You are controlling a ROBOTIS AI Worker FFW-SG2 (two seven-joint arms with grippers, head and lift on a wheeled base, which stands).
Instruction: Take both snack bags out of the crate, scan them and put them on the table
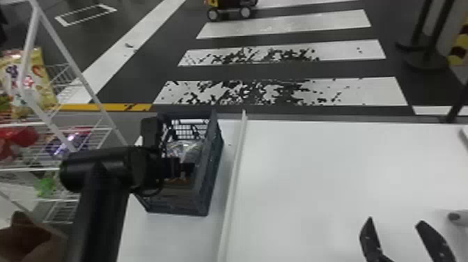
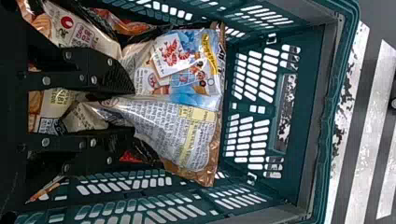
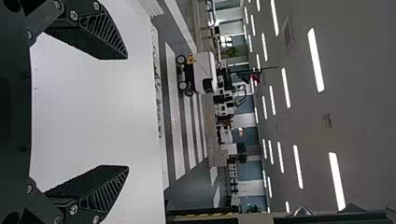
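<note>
One glossy, shrimp-printed film snack bag (image 2: 187,60) lies among others in the dark green slotted plastic crate (image 2: 308,93). It looks light, puffy and slippery, its filling probably crushable. Inside the crate, the black two-fingered left gripper (image 2: 133,112) has its jaws apart, astride the bag's gathered end; whether they touch, I cannot tell. Better a gentle pinch there than on the plump middle. Right of the crate, the black right gripper (image 1: 395,221) is spread wide.

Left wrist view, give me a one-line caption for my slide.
Left gripper inside the crate, its parted fingers astride a snack bag.
</note>
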